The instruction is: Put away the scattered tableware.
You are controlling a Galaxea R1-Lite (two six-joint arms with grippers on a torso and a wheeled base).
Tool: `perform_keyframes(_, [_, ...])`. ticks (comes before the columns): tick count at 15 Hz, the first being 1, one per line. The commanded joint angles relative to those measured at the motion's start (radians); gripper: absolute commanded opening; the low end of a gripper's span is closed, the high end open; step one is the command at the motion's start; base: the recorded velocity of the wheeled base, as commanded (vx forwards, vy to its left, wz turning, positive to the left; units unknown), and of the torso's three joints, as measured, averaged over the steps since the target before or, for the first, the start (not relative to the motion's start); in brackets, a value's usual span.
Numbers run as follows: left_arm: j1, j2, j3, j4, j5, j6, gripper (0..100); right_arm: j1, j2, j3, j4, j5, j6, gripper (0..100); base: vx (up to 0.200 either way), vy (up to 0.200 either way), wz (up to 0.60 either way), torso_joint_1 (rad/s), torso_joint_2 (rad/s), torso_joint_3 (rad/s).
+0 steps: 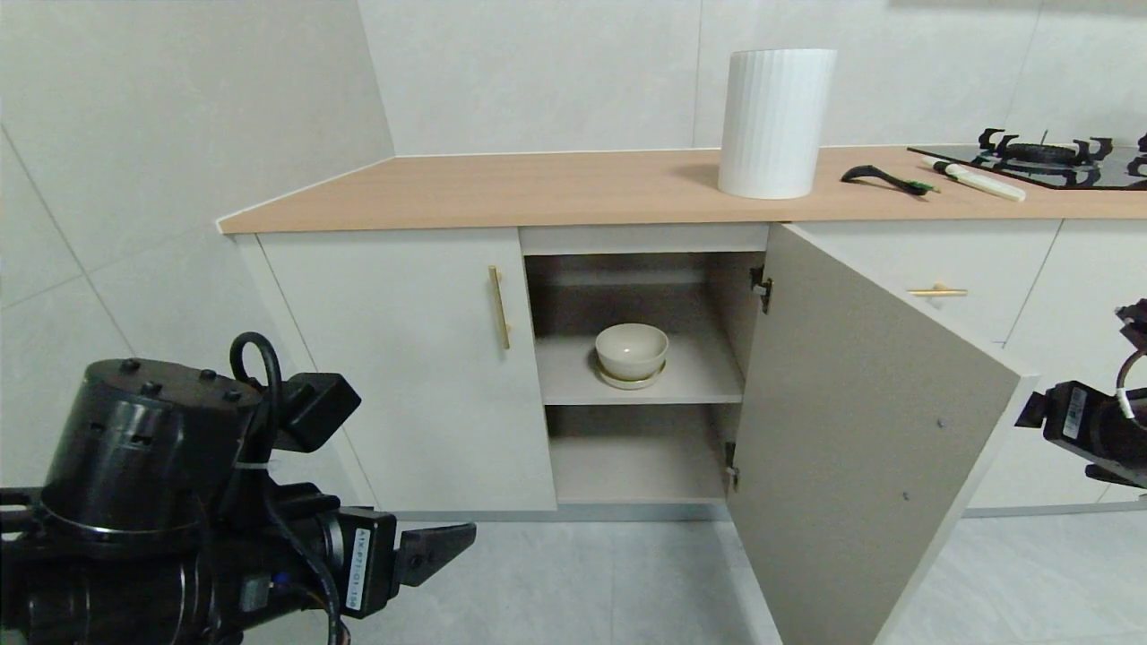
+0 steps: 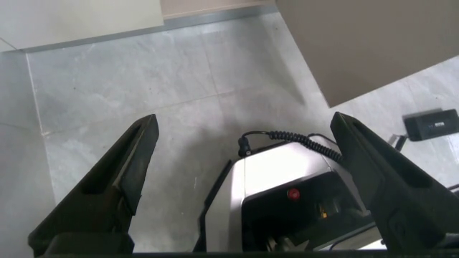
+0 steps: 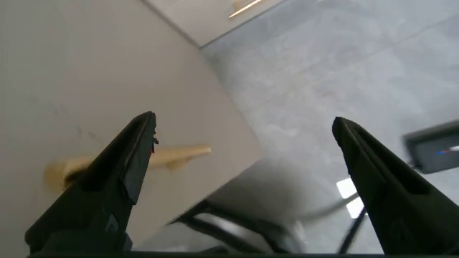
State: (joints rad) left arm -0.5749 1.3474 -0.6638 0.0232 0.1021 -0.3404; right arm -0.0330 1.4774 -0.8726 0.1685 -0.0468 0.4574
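**Bowl and saucer on the upper shelf, door swung wide**

Centre of the head view: cream bowl (image 1: 632,348) on a saucer (image 1: 631,382), both on the upper shelf (image 1: 699,372) of the open cabinet, near the shelf's front edge, with free shelf room on either side. Lower shelf (image 1: 627,466) beneath. Cabinet door (image 1: 860,430) hinged at the opening's right edge and swung out toward the lower right, standing between the opening and the right arm. Closed door (image 1: 412,358) with a vertical gold handle at the opening's left.

Lower left: left gripper (image 1: 436,548) low over the grey floor tiles (image 1: 609,582), well apart from the cabinet. In the left wrist view, fingers (image 2: 115,179) spread wide, nothing between. Right gripper (image 3: 244,179) likewise spread and holding nothing, near the swung door's outer face, with the gold door handle (image 3: 172,155) beside one finger.

Along the top: wooden countertop (image 1: 538,188) carrying a white ribbed canister (image 1: 775,121), a black-handled utensil (image 1: 883,177) and a white-handled tool (image 1: 981,183) at the gas hob (image 1: 1044,161), upper right.
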Motion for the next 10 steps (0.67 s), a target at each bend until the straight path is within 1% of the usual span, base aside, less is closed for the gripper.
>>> perform_keyframes(1, [0.0, 0.001, 0.0, 0.0, 0.001, 0.0, 100, 0.033, 0.027, 0.01, -0.007, 0.001, 0.012, 100, 0.0, 0.0, 0.0, 0.0, 0.0, 0.0])
perform_keyframes(4, [0.0, 0.001, 0.0, 0.0, 0.001, 0.0, 100, 0.097, 0.027, 0.026, -0.009, 0.001, 0.044, 100, 0.0, 0.0, 0.0, 0.0, 0.0, 0.0])
perform_keyframes(6, [0.0, -0.002, 0.001, 0.0, 0.001, 0.0, 100, 0.16, 0.027, 0.027, -0.009, -0.001, 0.067, 100, 0.0, 0.0, 0.0, 0.0, 0.0, 0.0])
perform_keyframes(8, [0.0, -0.004, 0.0, 0.0, 0.001, 0.0, 100, 0.248, 0.052, 0.014, -0.027, -0.001, 0.078, 100, 0.0, 0.0, 0.0, 0.0, 0.0, 0.0])
perform_keyframes(9, [0.0, -0.004, 0.0, 0.0, 0.001, 0.0, 100, 0.278, 0.067, 0.014, -0.049, -0.002, 0.084, 100, 0.0, 0.0, 0.0, 0.0, 0.0, 0.0])
perform_keyframes(10, [0.0, -0.007, 0.0, 0.0, 0.004, 0.0, 100, 0.329, 0.096, 0.015, -0.087, -0.01, 0.078, 100, 0.0, 0.0, 0.0, 0.0, 0.0, 0.0])
